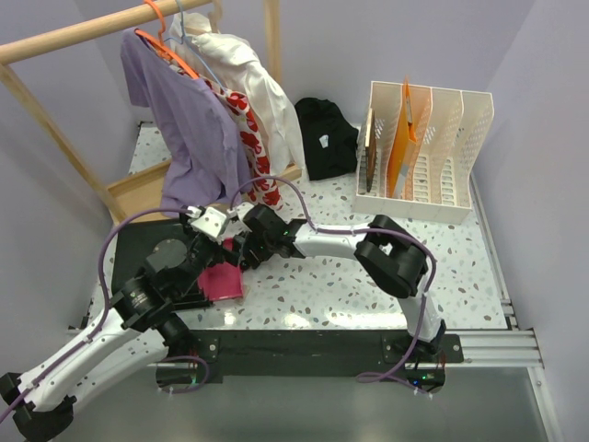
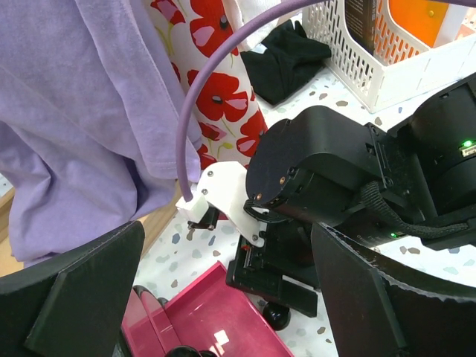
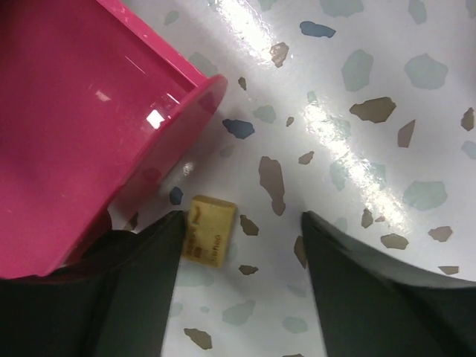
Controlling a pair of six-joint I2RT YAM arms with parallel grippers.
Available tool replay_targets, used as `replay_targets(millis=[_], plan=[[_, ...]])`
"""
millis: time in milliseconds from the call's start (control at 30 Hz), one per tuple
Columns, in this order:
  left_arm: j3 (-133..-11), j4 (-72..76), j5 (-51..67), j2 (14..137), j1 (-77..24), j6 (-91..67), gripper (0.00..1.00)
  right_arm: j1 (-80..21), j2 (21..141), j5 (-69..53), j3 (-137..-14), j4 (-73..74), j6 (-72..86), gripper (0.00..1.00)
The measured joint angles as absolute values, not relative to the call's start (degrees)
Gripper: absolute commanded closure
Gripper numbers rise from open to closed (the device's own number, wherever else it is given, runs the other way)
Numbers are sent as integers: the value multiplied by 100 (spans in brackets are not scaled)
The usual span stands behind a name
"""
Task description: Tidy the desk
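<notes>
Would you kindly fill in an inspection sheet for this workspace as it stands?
Surface: desk, speckled, glossy.
Job's things: pink tray beside the black mat; small tan block on the desk next to the tray.
Clutter: black cloth; white file rack holding orange folders.
Grippers: left gripper open over the tray; right gripper open around the block.
Cables: purple cable loops over the arms.
Surroundings: clothes rail with purple shirt; lilac walls.
</notes>
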State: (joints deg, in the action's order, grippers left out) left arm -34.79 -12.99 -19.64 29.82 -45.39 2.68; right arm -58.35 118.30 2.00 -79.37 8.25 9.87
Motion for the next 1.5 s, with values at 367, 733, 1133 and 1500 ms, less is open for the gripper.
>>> replay_targets(millis=[367,733,1133,1500], plan=[[-3479,-1299,-1970,2853,-4501,268,0,-5902,11769,471,-7800,760,840,84],[-3479,-1304,-2110,2576,-4475,263,0,-5918,10597,21,-7146,1155,-556,97],[-3476,-1306,-2443,2010,-4458,128,0,-5870,10768,-2976,-8003,2027,-1253,96],[-3374,-1223,-2932,1793,-4379,128,0,-6005,11456,-3356,-8661,1479,705,1]])
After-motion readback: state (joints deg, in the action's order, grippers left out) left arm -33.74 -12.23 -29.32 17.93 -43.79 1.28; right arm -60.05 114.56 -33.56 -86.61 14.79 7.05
